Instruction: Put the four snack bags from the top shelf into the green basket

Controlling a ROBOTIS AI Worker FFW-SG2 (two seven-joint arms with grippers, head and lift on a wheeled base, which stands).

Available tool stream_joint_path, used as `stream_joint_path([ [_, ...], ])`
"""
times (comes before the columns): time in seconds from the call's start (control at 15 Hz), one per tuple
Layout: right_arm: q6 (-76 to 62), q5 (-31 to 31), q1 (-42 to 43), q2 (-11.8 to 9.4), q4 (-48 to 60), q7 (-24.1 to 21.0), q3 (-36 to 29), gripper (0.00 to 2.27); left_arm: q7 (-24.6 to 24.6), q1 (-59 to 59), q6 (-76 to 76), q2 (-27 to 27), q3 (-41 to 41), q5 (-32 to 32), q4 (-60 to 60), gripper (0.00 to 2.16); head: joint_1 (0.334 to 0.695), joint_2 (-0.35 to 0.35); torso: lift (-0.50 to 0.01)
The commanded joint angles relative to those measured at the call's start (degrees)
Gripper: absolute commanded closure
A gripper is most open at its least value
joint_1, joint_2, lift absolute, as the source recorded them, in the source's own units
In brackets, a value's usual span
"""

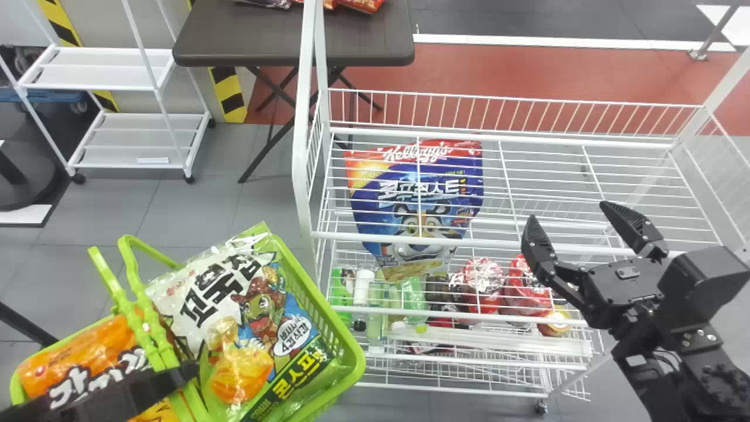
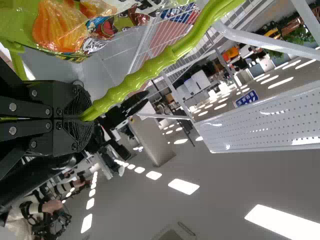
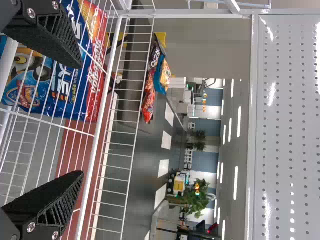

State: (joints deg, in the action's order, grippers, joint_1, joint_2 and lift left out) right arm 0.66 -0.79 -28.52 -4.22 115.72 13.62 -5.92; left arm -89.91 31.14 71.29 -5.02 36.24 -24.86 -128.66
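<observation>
blue snack bag [image 1: 381,215] shown upright on the wire shelf [image 1: 498,244], left of the nearer right end effector [image 1: 567,210], whose fingers are spread; basket handle [image 2: 150,71] clamped by the left end effector [image 2: 90,119].

Showing black along the right arm [image 1: 674,334], turning boxy at a thick, square-edged housing [image 1: 700,275], baring thin dark cables [image 1: 662,354] beside a small pale label [image 1: 635,360], and bearing a little grey rounded plate [image 1: 628,272] at the base of the right gripper [image 1: 568,213]. Tapering there into black, wedge-shaped fingers [image 3: 50,200], displaying slanting ribs along the sides and round silver screws [image 3: 31,227] near the roots. Running black on the left gripper [image 1: 188,373] too, carrying straight, flat-sided links [image 2: 37,106] dotted with silver screw heads [image 2: 13,107] and ending in finely ridged pads [image 2: 82,105].
</observation>
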Motion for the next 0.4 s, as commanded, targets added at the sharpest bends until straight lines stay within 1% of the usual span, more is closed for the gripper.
stream_joint_path([
  [0.0, 0.2, 0.0, -0.4, 0.0, 0.7, 0.1, -0.2, 0.04, -0.7, 0.7, 0.2, 0.2, 0.3, -0.5, -1.2, 2.15, 0.695, -0.039, -0.006],
  [0.33, 0.5, -1.1, -0.1, -0.3, 0.6, 0.2, -1.0, 0.04, -0.7, 0.7, 1.1, 0.4, 0.3, -0.5, -2.0, 2.15, 0.695, -0.054, -0.006],
])
